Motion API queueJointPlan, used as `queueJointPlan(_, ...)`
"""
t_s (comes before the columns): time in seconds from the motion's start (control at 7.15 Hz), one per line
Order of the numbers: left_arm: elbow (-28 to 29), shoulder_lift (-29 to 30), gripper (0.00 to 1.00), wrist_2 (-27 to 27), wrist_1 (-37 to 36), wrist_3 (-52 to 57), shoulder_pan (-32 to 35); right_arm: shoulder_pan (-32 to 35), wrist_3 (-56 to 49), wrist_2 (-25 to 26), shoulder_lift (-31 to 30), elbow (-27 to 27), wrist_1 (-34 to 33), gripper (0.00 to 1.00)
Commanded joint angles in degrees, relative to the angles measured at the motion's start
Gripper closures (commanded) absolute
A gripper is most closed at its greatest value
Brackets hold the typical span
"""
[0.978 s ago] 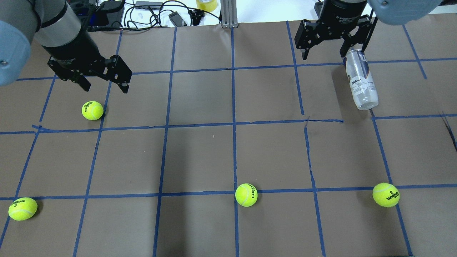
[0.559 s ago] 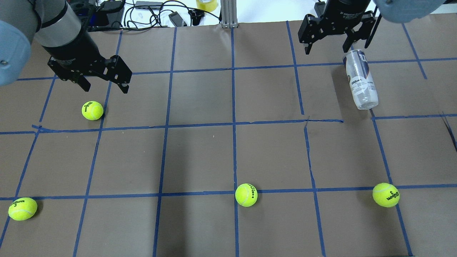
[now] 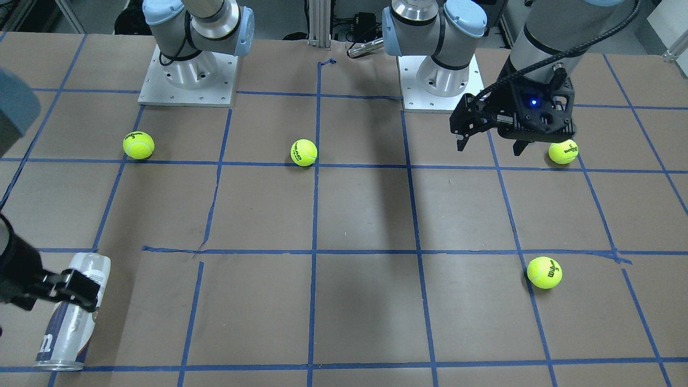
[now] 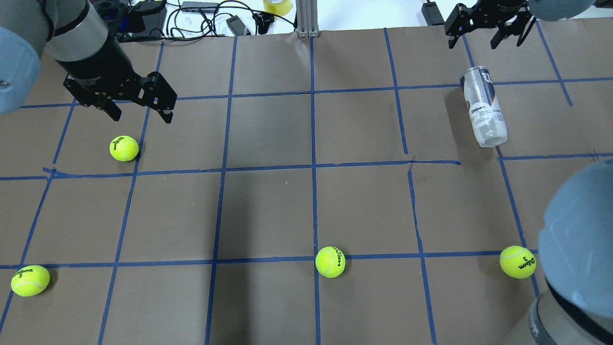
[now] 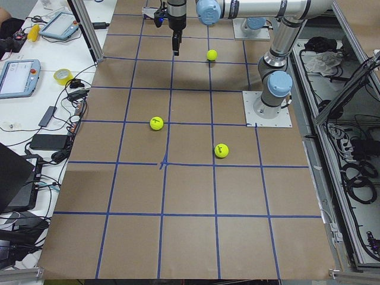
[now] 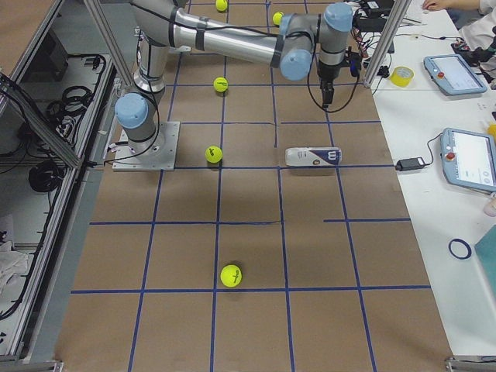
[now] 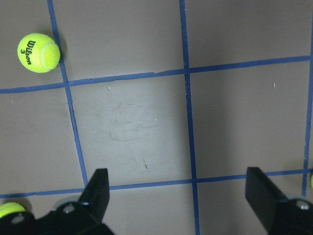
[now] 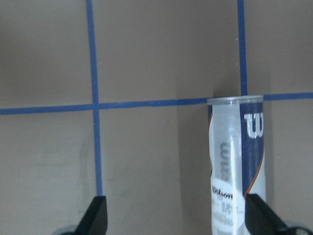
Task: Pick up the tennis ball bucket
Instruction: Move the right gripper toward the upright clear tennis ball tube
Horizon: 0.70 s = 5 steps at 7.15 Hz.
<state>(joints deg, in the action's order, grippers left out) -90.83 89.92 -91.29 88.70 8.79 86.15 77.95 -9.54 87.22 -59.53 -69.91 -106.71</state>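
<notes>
The tennis ball bucket is a clear can with a white and navy Wilson label. It lies on its side on the brown table at the far right, and shows in the front view, the right side view and the right wrist view. My right gripper is open and empty, off the can just past its rim end; one finger crosses the can in the front view. My left gripper is open and empty above a tennis ball, far from the can.
Three more tennis balls lie on the near half of the table: at the left, middle and right. My right arm's elbow fills the near right corner. Cables, a tape roll and a metal post line the far edge.
My right gripper, still open, has drawn back from over the can's rim end toward the table's far edge. The can has not moved. The left arm is still.
</notes>
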Motion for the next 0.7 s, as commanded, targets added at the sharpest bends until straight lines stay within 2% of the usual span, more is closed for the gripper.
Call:
queueJointPlan(0.0,0.0,-0.1,0.00,-0.1,0.1,0.0,0.0,-3.3,-2.2,0.1,11.9,6.6,-4.0,0.01)
queueJointPlan(0.14,0.0,-0.1,0.00,-0.1,0.1,0.0,0.0,-3.8,-2.7,0.4,13.6,6.4,-5.9,0.01)
queueJointPlan(0.56,0.0,-0.1,0.00,-0.1,0.2,0.1,0.0,-3.9,-7.1,0.6,16.2,6.0,-6.0,0.00)
